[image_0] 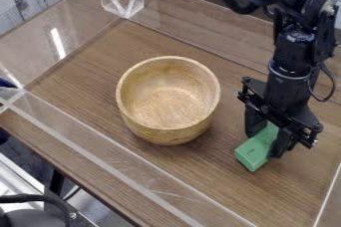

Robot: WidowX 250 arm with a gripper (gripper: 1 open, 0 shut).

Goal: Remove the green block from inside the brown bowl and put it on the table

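Green block [258,152] right of the brown bowl [168,98], long axis slanting toward the bowl's near side, clamped by the closed claw [276,137], low over the table [160,176]

Here's the arm [286,17], entering from the upper right of the frame: all matte black, with bulky rounded housings stacked one on another. Below them a narrower dark column runs into the gripper [276,136] at lower right, a boxy black frame with angular brackets either side. Loose dark cables loop along its right edge.
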